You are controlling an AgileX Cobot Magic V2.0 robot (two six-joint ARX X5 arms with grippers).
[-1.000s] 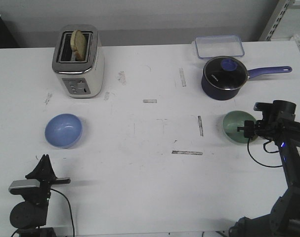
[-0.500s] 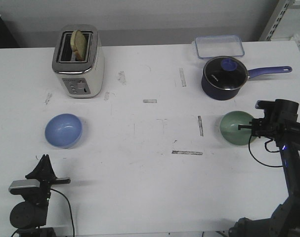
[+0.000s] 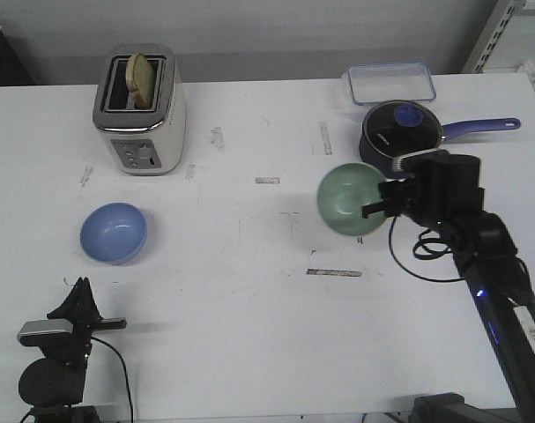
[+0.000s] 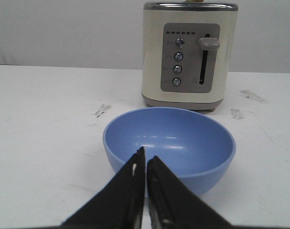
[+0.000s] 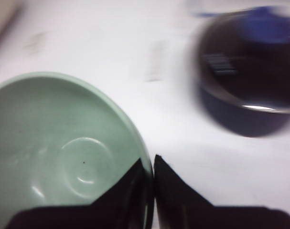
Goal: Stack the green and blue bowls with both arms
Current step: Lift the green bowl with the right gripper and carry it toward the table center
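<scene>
The pale green bowl point(image 3: 348, 200) hangs tilted above the table's middle right, its inside facing the camera. My right gripper point(image 3: 375, 211) is shut on its right rim; the right wrist view shows the bowl point(image 5: 54, 152) with one finger inside and one outside the rim, at my right gripper point(image 5: 150, 164). The light blue bowl point(image 3: 114, 233) sits upright on the table at the left. My left gripper point(image 3: 78, 284) is low at the front left, shut and empty. In the left wrist view its tips point(image 4: 145, 156) are just short of the blue bowl point(image 4: 183, 138).
A cream toaster point(image 3: 139, 110) with a bread slice stands behind the blue bowl and shows in the left wrist view point(image 4: 188, 52). A dark navy saucepan point(image 3: 399, 132) with a long handle and a clear lidded box point(image 3: 390, 84) stand just behind my right arm.
My right gripper has lifted the green bowl off the table and carried it left toward the middle, tilting it. The left arm and the blue bowl have not moved.
</scene>
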